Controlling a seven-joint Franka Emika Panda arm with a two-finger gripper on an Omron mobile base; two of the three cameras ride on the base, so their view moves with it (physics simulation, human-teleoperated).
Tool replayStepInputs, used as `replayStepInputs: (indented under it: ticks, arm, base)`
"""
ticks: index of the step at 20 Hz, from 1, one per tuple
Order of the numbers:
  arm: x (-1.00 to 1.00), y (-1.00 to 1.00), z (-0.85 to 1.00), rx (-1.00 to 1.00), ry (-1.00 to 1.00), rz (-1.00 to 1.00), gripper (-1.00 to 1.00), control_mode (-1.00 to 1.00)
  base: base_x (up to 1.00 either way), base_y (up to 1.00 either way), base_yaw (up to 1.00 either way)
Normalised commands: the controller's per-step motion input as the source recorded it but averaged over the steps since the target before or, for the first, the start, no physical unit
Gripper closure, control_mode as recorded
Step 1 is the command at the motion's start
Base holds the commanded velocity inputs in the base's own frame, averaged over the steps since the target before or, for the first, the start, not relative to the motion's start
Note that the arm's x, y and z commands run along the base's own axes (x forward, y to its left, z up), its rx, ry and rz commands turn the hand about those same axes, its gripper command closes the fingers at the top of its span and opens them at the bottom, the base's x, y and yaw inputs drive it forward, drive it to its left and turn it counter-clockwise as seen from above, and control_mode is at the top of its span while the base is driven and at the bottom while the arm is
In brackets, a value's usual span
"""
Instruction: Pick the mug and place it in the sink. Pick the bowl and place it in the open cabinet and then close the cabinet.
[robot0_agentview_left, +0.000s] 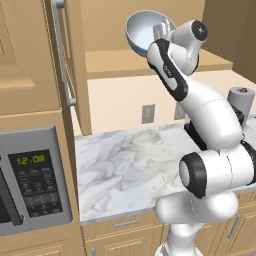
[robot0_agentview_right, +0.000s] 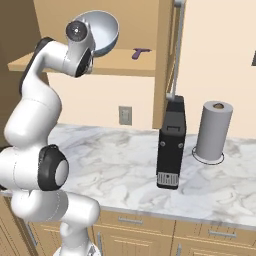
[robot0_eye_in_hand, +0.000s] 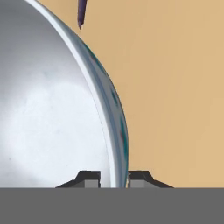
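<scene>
I hold the bowl (robot0_agentview_left: 141, 33) high in front of the open cabinet, level with its shelf (robot0_agentview_left: 112, 63). The bowl is tipped on its side, and its white inside (robot0_agentview_right: 104, 29) faces the base cameras. In the hand view my gripper (robot0_eye_in_hand: 113, 177) is shut on the bowl's rim (robot0_eye_in_hand: 114, 131), one fingertip inside and one outside, where blue patterning shows. The cabinet shelf (robot0_agentview_right: 125, 66) lies just behind and below the bowl. The cabinet door (robot0_agentview_left: 75, 60) stands open to the left with its long bar handle (robot0_agentview_left: 60, 50). The mug and the sink are out of view.
A small purple object (robot0_agentview_right: 140, 52) lies on the shelf. On the marble counter (robot0_agentview_left: 125, 165) stand a black appliance (robot0_agentview_right: 171, 142) and a grey paper-towel roll (robot0_agentview_right: 213, 130). A microwave (robot0_agentview_left: 32, 180) is at the left. The other open door's edge (robot0_agentview_right: 167, 50) hangs right of the bowl.
</scene>
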Motion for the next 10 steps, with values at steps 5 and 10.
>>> replayStepInputs:
  ticks: [5,10]
  arm:
    - [0.47,0.0,-0.07,0.0,0.0,0.0,1.0,-1.0]
    - [0.48,0.06,-0.18,0.0,0.0,0.0,-1.0,-1.0]
  base:
    - [0.0,0.0,0.0]
    - [0.0,0.0,0.0]
